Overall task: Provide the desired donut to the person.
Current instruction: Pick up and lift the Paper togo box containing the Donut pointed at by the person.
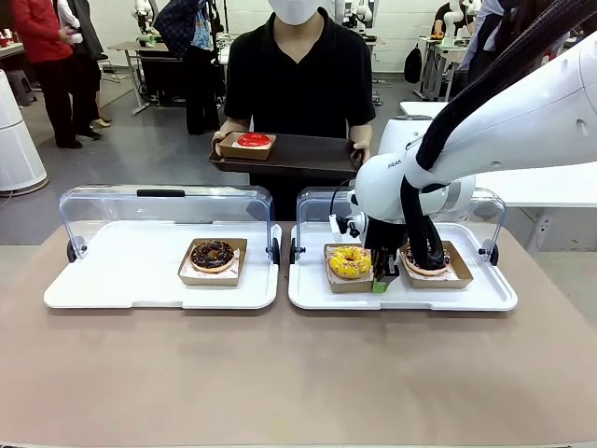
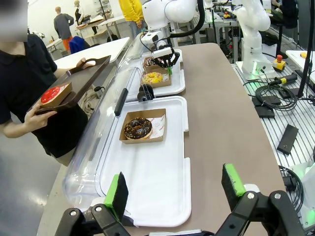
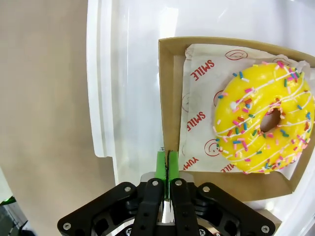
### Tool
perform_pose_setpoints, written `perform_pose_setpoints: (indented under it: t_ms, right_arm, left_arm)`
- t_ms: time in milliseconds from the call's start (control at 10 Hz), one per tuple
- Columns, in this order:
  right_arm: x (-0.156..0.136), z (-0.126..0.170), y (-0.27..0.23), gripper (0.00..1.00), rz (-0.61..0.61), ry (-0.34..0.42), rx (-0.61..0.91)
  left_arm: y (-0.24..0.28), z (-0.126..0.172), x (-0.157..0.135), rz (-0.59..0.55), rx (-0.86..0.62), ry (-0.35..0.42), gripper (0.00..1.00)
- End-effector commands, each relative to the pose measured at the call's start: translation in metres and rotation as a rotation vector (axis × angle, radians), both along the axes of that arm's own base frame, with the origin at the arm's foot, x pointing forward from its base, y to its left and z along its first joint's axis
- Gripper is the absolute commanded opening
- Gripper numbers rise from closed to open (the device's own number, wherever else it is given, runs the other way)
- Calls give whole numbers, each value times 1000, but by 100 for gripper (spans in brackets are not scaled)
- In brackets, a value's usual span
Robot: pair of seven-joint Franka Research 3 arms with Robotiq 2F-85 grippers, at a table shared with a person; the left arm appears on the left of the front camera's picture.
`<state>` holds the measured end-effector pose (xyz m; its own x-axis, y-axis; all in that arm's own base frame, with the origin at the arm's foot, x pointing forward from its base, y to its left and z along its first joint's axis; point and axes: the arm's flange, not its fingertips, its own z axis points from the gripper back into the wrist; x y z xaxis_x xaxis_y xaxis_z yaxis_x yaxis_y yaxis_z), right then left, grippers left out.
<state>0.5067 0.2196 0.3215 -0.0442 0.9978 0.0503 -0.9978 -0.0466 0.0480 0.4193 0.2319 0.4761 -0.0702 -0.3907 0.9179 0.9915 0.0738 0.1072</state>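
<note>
The person (image 1: 298, 75) stands at the far side holding a dark tray (image 1: 308, 154) that carries a red-glazed donut (image 1: 254, 140) in a cardboard box. A yellow sprinkled donut (image 3: 261, 118) lies in its box (image 3: 170, 98) on the right white tray (image 1: 401, 297). My right gripper (image 3: 167, 164) is down at that box's corner, its green pads shut on the box wall. A chocolate donut (image 1: 213, 254) sits boxed on the left white tray (image 1: 121, 289). My left gripper (image 2: 172, 189) hangs open and high above the left tray's end, holding nothing.
A third donut's box (image 1: 459, 273) lies right of the yellow one, partly hidden behind my right arm's cable. Both trays' clear lids (image 1: 163, 210) stand open along their far edges. Bare brown table (image 1: 280, 373) stretches in front of the trays.
</note>
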Motion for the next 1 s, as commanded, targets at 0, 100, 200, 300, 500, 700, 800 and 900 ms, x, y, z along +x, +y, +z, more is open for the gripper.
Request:
perform_pose_setpoints:
  t_ms: [0, 100, 200, 300, 500, 700, 800, 900]
  right_arm:
    - [-1, 5, 2, 0, 2, 35, -24]
    - [-11, 21, 7, 0, -19, 44, -36]
    - [-27, 44, 15, 0, -24, 48, -52]
    - [-40, 64, 20, 0, -20, 36, -78]
    - [-69, 106, 27, 0, -37, 39, -90]
    - [-100, 150, 36, 0, -14, 38, -89]
    - [-117, 171, 40, 0, -5, 23, -95]
    - [-131, 191, 45, 0, -8, 11, -100]
  left_arm:
    - [0, 1, -2, 1, -4, -2, 100]
    - [0, 1, -2, 1, -4, -2, 100]
    - [0, 1, -2, 1, -4, -2, 100]
    - [0, 1, -2, 1, -4, -2, 100]
    - [0, 1, -2, 1, -4, -2, 100]
    - [0, 1, -2, 1, -4, -2, 100]
    - [0, 1, -2, 1, -4, -2, 100]
    - [0, 1, -2, 1, -4, -2, 100]
